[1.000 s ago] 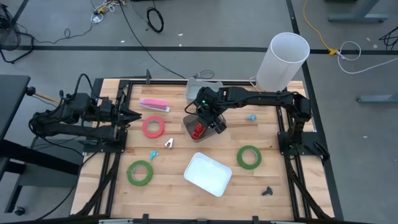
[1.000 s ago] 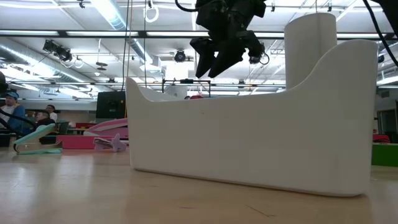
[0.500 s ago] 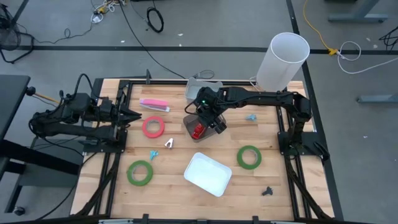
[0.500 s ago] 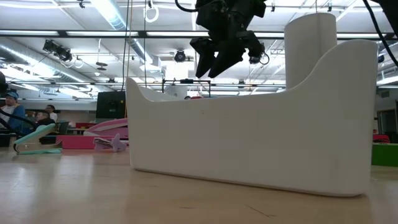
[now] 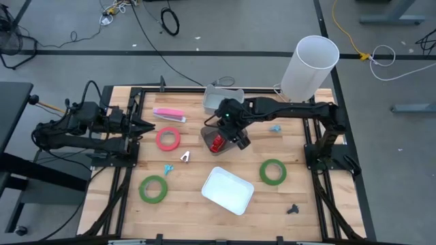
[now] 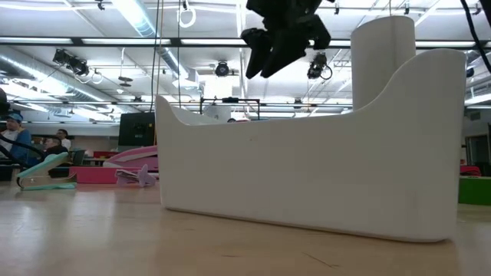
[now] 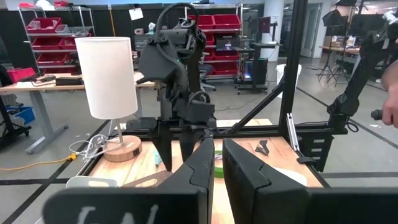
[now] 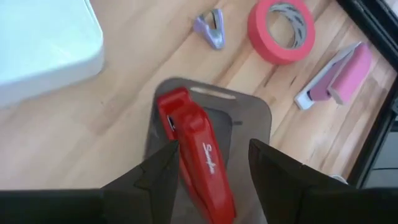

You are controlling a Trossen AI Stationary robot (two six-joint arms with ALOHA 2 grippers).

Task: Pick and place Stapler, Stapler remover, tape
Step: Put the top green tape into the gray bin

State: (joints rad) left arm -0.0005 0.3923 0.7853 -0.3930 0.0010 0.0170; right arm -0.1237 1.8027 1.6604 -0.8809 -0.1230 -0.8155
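Observation:
A red stapler (image 8: pixel 198 155) (image 5: pixel 216 142) lies flat in a dark grey tray (image 8: pixel 250 118) at the table's middle. My right gripper (image 8: pixel 214 144) (image 5: pixel 226 135) (image 6: pixel 267 63) hangs open above it, slanting down, one finger on either side of the stapler and well clear of the table. A pink stapler (image 5: pixel 169 114) lies at the far left. A pale stapler remover (image 5: pixel 184 156) and a red tape roll (image 5: pixel 167 139) lie left of the grey tray. Green tape rolls (image 5: pixel 153 188) (image 5: pixel 272 171) lie flat nearer the front. My left gripper (image 5: pixel 141 126) (image 7: pixel 216 165) waits shut at the left edge.
A white tray (image 5: pixel 227 190) sits near the front middle. A clear bin (image 5: pixel 218 99) and a white lamp (image 5: pixel 310 68) stand at the far edge. Small removers lie apart: teal ones (image 5: pixel 167 169) (image 5: pixel 274 127) and a dark one (image 5: pixel 293 209).
My right gripper has risen a little above the red stapler and drifted slightly toward the table's right edge, its fingers staying open. The stapler has stayed in the grey tray.

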